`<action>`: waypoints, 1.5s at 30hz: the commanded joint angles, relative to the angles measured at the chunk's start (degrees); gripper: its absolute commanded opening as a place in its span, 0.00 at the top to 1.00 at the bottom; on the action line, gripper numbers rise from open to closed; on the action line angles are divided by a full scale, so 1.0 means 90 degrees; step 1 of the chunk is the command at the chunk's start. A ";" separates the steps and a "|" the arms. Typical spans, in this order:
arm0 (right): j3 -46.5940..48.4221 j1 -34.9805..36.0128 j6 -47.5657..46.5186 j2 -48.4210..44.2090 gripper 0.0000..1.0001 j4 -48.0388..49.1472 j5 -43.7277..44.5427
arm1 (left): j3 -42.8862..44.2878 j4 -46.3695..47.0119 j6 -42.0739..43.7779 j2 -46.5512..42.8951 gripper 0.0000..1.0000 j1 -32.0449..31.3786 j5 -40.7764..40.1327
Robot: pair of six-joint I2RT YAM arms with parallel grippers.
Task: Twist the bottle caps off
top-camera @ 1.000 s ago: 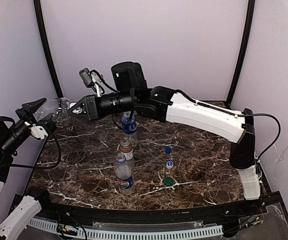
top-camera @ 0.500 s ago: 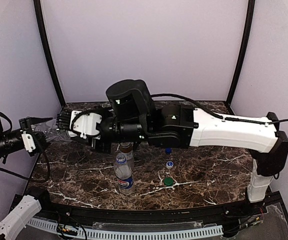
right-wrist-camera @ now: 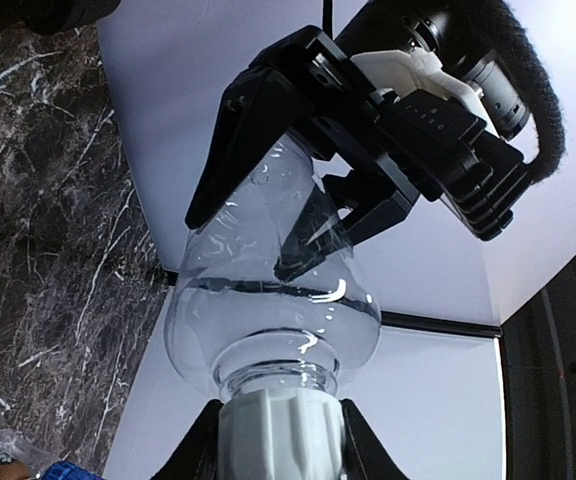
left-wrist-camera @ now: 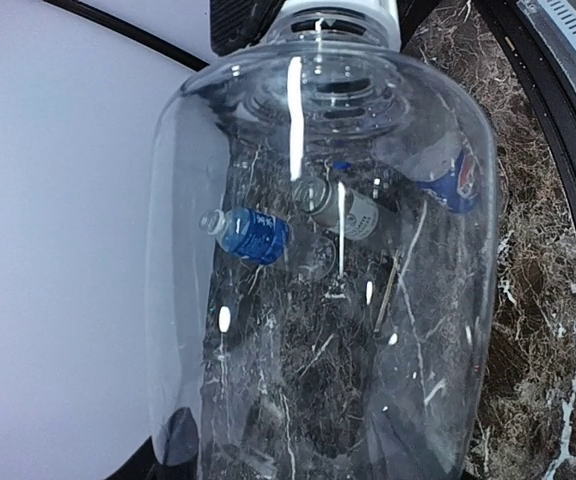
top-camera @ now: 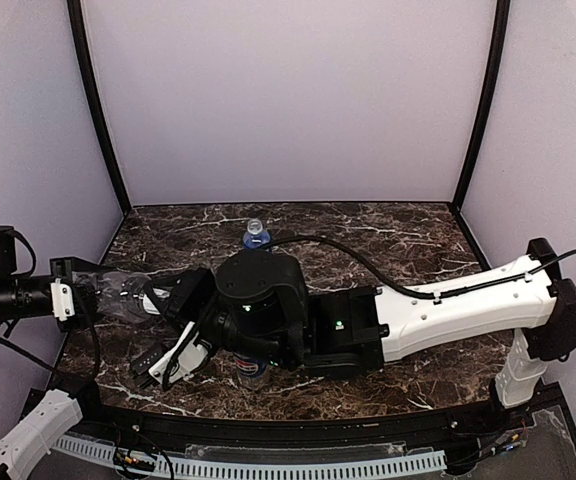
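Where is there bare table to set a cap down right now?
Bare table along the back, right of the blue-label bottle, and in the back-left corner. The front centre is crowded: the right arm lies across it.

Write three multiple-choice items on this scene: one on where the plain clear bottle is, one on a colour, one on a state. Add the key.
1. Where is the plain clear plastic bottle?
A. standing on the table
B. in the grip of the left gripper
C. lying by the right arm's base

2. What colour is the round screw cap between the fingers of the right gripper?
A. dark green
B. red
C. white

3. What is that cap's state?
A. seated on the bottle's neck
B. lying loose on the table
C. dropped inside the bottle

Key:
1 B: in the right wrist view, black fingers clamp the bottle's body.
2 C: the cap shows white between the two fingers.
3 A: the cap sits over the neck, right below the bottle's shoulder.
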 commanded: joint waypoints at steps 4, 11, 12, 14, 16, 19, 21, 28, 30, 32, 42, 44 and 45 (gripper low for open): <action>-0.0095 0.0107 0.0105 0.0126 0.14 0.2162 0.0327 | 0.0038 0.0715 -0.1654 0.0011 0.60 -0.0035 0.0652; 0.0182 0.0029 0.2766 -0.0355 0.01 0.1337 0.0053 | -0.0322 0.1998 -0.2310 -0.0118 0.60 -0.0035 -0.0126; 0.0337 -0.0017 0.3439 -0.0407 0.01 0.0971 -0.0141 | -0.0416 0.2306 -0.2375 -0.0144 0.60 -0.0039 -0.0239; 0.0763 -0.0210 0.4993 -0.0479 0.01 0.0011 -0.0774 | -0.0621 0.2926 -0.2460 -0.0260 0.60 -0.0043 -0.0678; 0.1120 -0.0546 0.6727 -0.0523 0.01 -0.0436 -0.1590 | -0.0886 0.3584 -0.2410 -0.0409 0.60 -0.0039 -0.1194; 0.1406 -0.1114 0.9637 -0.0518 0.01 -0.0612 -0.2517 | -0.1179 0.4320 -0.1949 -0.0557 0.60 -0.0038 -0.1922; 0.1468 -0.1538 1.1395 -0.0462 0.05 -0.0592 -0.2975 | -0.1330 0.4651 -0.1679 -0.0626 0.60 -0.0043 -0.2210; 0.2441 -0.1995 1.3293 0.0301 0.15 -0.1289 -0.3731 | -0.1745 0.5306 -0.0507 -0.0833 0.60 -0.0047 -0.2598; 0.2916 -0.1992 1.3297 0.0590 0.16 -0.1657 -0.3771 | -0.1783 0.5374 -0.0281 -0.0830 0.60 -0.0046 -0.2724; 0.3220 -0.1994 1.3319 0.0813 0.15 -0.1890 -0.3759 | -0.1814 0.5436 -0.0152 -0.0821 0.60 -0.0051 -0.2797; 0.3713 -0.2175 1.3770 0.1398 0.21 -0.2106 -0.4228 | -0.1934 0.5491 -0.0023 -0.0847 0.60 -0.0054 -0.2697; 0.3768 -0.2258 1.3937 0.1496 0.28 -0.2105 -0.4383 | -0.1947 0.5497 -0.0029 -0.0849 0.60 -0.0054 -0.2676; 0.3800 -0.2285 1.3978 0.1526 0.32 -0.2097 -0.4439 | -0.1949 0.5492 -0.0031 -0.0849 0.60 -0.0054 -0.2669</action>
